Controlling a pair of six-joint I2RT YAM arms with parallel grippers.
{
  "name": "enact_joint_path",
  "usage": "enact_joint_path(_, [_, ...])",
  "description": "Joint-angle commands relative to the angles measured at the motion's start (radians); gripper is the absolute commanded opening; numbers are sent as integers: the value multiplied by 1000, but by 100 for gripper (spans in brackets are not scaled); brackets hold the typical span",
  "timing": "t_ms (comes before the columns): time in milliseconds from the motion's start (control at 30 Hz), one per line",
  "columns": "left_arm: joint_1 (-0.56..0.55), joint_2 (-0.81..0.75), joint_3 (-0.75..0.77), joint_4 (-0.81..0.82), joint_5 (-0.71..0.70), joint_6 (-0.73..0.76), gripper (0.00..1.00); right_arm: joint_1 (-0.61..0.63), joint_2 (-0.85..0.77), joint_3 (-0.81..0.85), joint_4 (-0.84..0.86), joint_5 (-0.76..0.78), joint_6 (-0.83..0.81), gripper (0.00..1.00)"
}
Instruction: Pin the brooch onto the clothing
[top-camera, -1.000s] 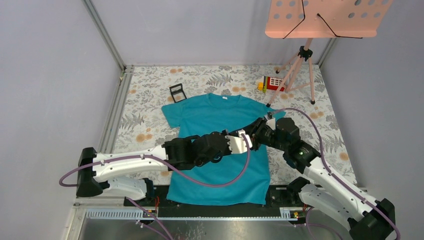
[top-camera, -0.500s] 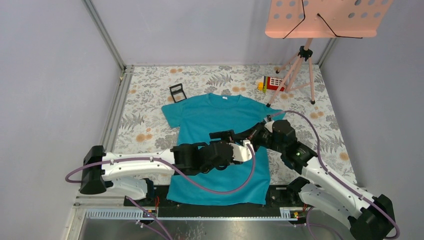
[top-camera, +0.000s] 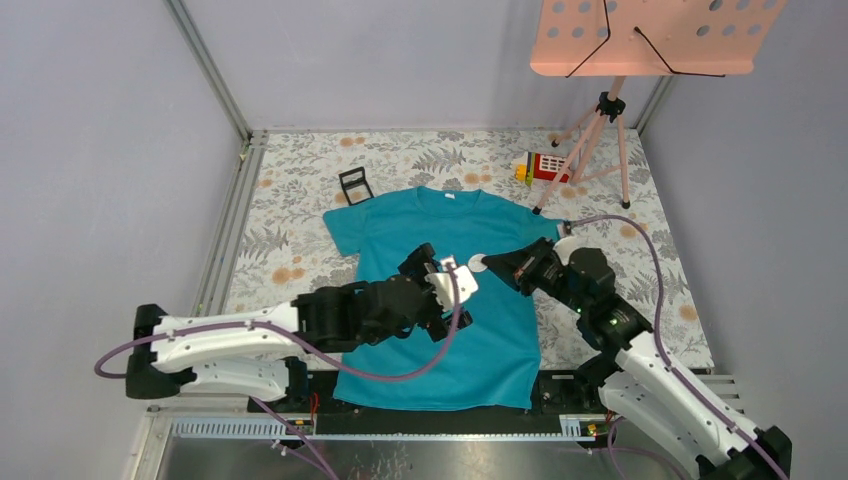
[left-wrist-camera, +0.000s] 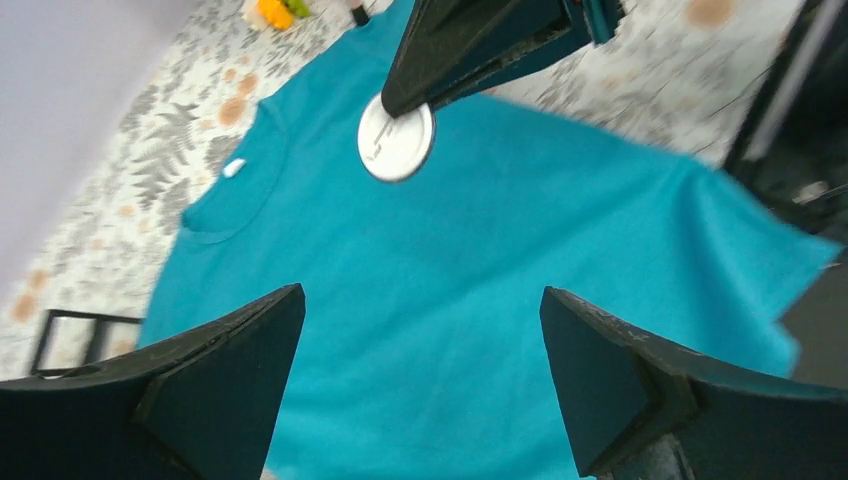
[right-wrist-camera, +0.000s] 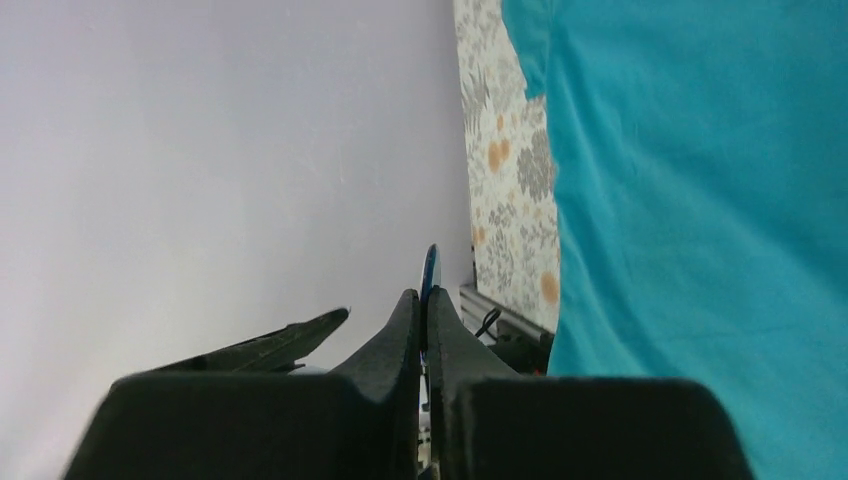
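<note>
The teal T-shirt, the clothing (top-camera: 440, 230), lies flat on the floral mat with its white neck label at the far end. My right gripper (top-camera: 490, 266) hovers over the shirt's right chest, shut on the brooch (top-camera: 477, 265), which shows its pale round back from above. The left wrist view shows the same disc (left-wrist-camera: 396, 150) pinched at its rim by the right gripper (left-wrist-camera: 402, 100). In the right wrist view the brooch (right-wrist-camera: 429, 268) sticks up edge-on, blue, from the shut right gripper (right-wrist-camera: 421, 298). My left gripper (top-camera: 450, 290) stands wide open just left of it, nothing between its fingers (left-wrist-camera: 230, 350).
A small black square frame (top-camera: 354, 184) stands by the shirt's left sleeve. A red and yellow toy (top-camera: 542, 166) lies at the back right near a tripod (top-camera: 600, 140) carrying a pink perforated tray (top-camera: 650, 35). Grey walls enclose the floral mat (top-camera: 290, 240).
The left gripper has opened and let go of the brooch. The right gripper has shut on the brooch and holds it alone.
</note>
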Motion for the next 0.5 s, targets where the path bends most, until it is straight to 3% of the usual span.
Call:
enact_joint_path(0, [25,-93,61,28,156,-282,99,-66,-112,11,20,13,-194,0])
enact_joint_path(167, [149,-134,99,146,377,-576,99,-92,-241,23,61,-32,-318,0])
enact_joint_path(300, [256,-170,-7,402,568,-809,99,-91,-298,65,70,-96,-377,0])
enact_joint_path(467, [333,-160,-131,718,706,-1054,99,-92,-333,81,108,-105,-386,0])
